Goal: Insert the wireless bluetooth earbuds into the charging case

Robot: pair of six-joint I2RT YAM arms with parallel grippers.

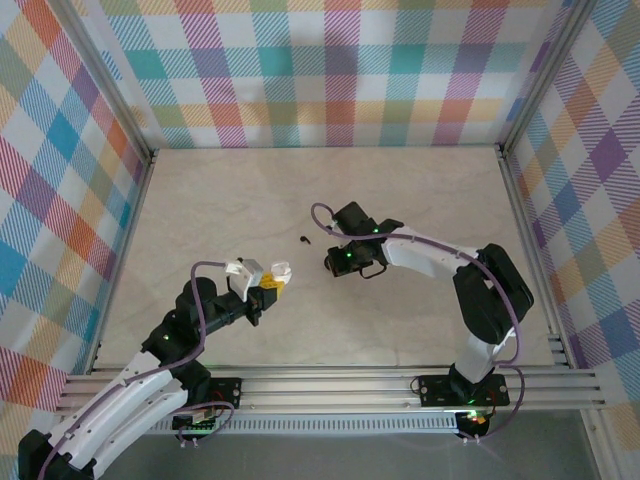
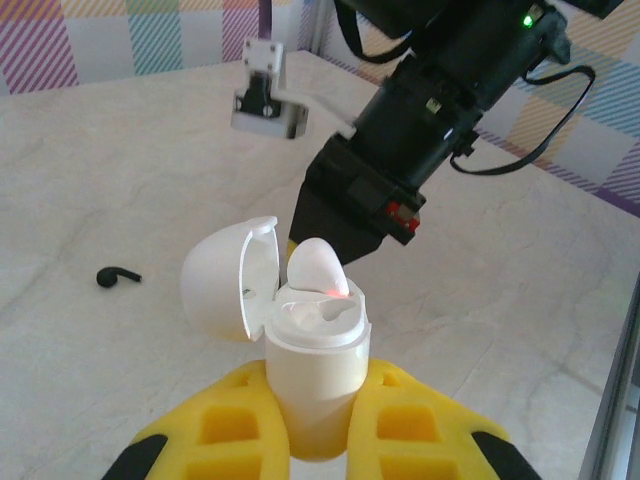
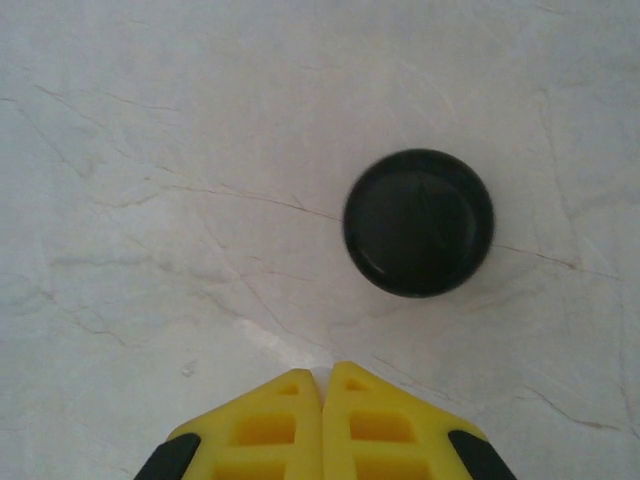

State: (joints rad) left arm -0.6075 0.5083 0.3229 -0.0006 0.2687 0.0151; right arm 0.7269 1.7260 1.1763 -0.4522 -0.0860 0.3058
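Cases number two: one white rounded plastic charging case [image 2: 315, 350] and one glossy black round case [image 3: 418, 222]. Your left gripper [image 2: 315, 420] is clamped on the white one, whose lid is hinged open, with one white earbud [image 2: 318, 268] sitting in its top. One black stemmed earbud [image 2: 118, 277] lies loose on the pale marbled tabletop [image 2: 100, 180]. Your right gripper [image 3: 322, 385] has its fingers closed on a small white earbud, near the black case. You cannot tell what that case contains.

Yellow hollow-celled fingers [image 3: 265, 425] are tipping the right gripper [image 3: 322, 378]; behind it, a purple cable [image 1: 445, 242] is trailing over white links [image 1: 415, 252].
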